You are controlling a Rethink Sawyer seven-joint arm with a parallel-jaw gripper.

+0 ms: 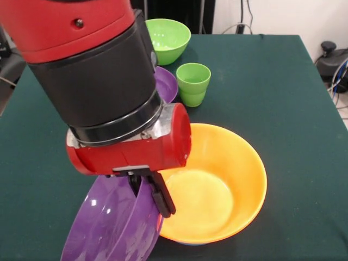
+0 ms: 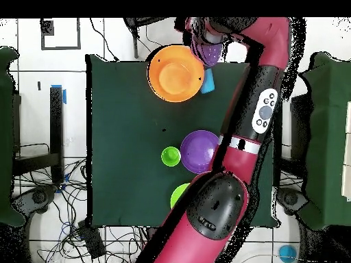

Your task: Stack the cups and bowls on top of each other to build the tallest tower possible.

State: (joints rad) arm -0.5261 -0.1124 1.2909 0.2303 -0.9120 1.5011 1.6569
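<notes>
My gripper [image 1: 148, 196] is shut on the rim of a tilted purple bowl [image 1: 109, 225], one finger inside and one outside, at the near left edge of the table. In the overhead view this held bowl [image 2: 206, 48] hangs at the table's top edge. Right beside it a big orange bowl [image 1: 217, 185] stands upright with nothing in it; its rim nearly touches the purple one. A second purple bowl [image 1: 167, 82] sits mid-table, partly hidden by my arm. A ridged green cup [image 1: 193, 82] stands next to it, and a green bowl [image 1: 167, 39] lies further back.
The dark green table [image 1: 293, 109] ends close to the held bowl. In the overhead view a small sky-blue piece [image 2: 208, 82] lies against the orange bowl [image 2: 176, 73]; the front view hides it. My arm [image 2: 253, 116] spans one side of the table.
</notes>
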